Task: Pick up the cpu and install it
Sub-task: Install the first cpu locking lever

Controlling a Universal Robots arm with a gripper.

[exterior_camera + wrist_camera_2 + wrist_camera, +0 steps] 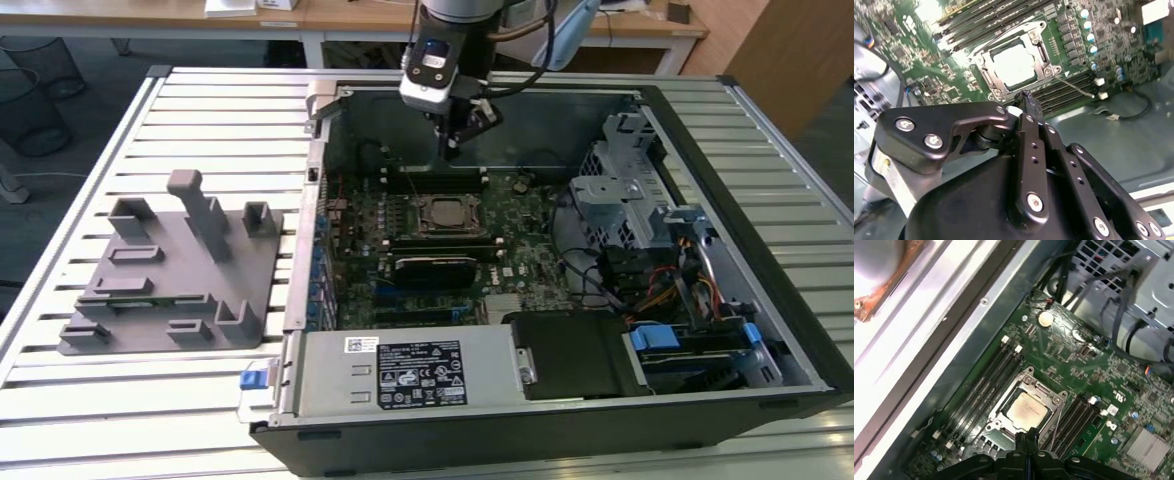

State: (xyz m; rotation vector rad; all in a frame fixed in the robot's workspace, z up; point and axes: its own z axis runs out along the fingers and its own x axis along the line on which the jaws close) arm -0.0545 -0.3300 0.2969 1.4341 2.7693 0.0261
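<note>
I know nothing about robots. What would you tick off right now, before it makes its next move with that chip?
1. cpu inside the socket frame: ok, it lies flat there in both wrist views.
2. Tool free of the cpu: ok, it is shut with nothing in it.
3. Tool apart from the motherboard: ok, it hangs above it in the exterior view.
4. Socket frame clamped down over the cpu: cannot tell.
5. Tool away from the case wall: ok.
</note>
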